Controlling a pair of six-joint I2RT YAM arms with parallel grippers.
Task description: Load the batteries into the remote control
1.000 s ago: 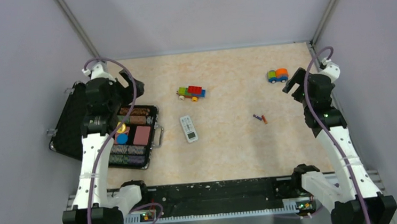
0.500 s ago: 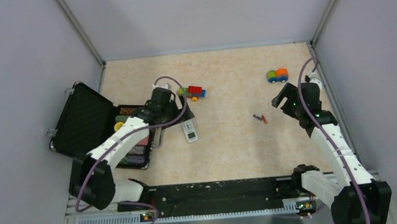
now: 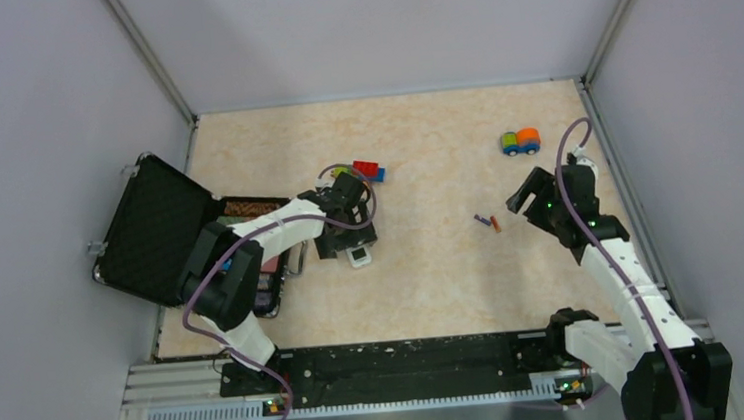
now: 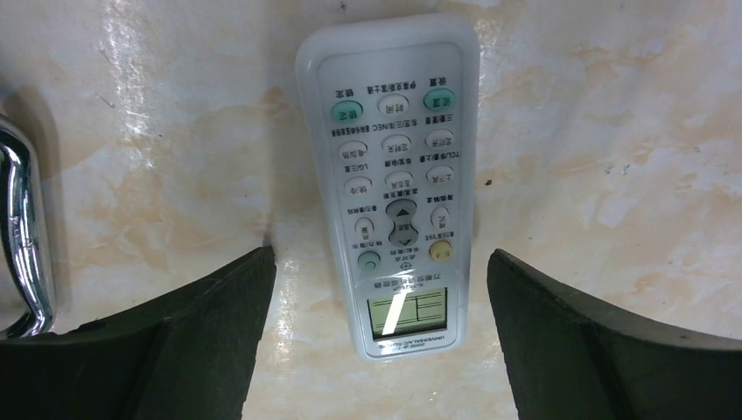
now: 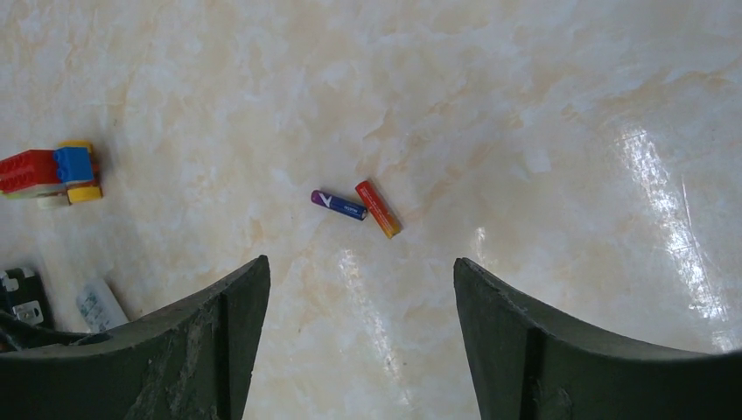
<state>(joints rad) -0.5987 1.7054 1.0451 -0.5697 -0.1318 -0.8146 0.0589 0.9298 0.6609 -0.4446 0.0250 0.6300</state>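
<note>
Marbled beige table (image 3: 433,275), walled in. The remote (image 4: 395,184) lies face up, its screen end between the left gripper's (image 4: 381,271) wide-spread jaws. It looks light, stiff and slick, best pinched across its long edges. The batteries (image 5: 354,207) — tiny, apt to roll — lie together just ahead of the right gripper (image 5: 360,271), jaws apart, empty.
</note>
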